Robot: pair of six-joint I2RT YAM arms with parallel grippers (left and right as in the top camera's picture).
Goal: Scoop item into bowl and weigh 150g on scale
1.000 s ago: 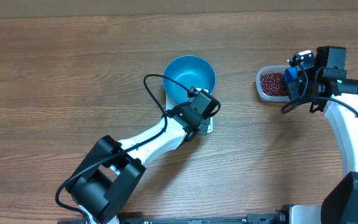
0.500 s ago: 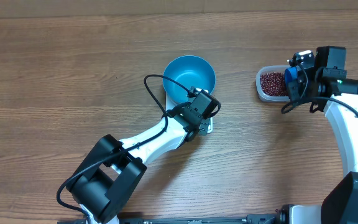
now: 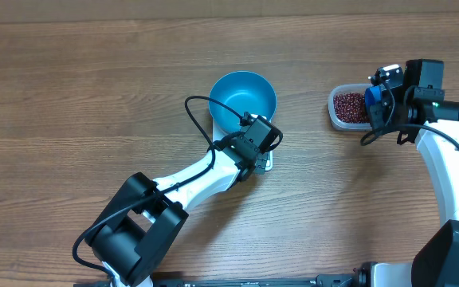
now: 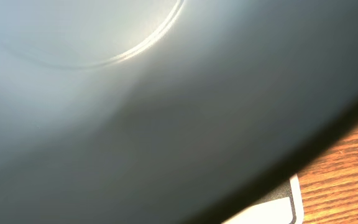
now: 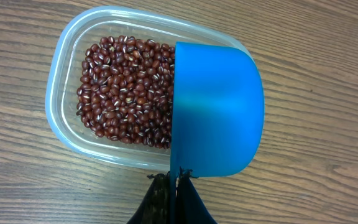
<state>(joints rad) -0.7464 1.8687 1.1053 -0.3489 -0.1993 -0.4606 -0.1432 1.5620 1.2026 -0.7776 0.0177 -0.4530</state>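
Wooden brown desk (image 3: 94, 96) carries all: the right pincer (image 5: 173, 182) is clamped on a small blue plastic scoop (image 5: 216, 112) over a clear plastic tub (image 5: 59, 74) of dark red-brown beans (image 5: 123, 87); the left pincer (image 3: 255, 137), fingers together, is just beside the round blue bowl (image 3: 241, 97) on the flat white scale (image 3: 266, 164).

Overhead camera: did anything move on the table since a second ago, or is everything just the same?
Nothing visibly changed. The right gripper stays shut on the blue scoop over the clear tub of beans. The left gripper stays close beside the blue bowl, which sits on the scale.
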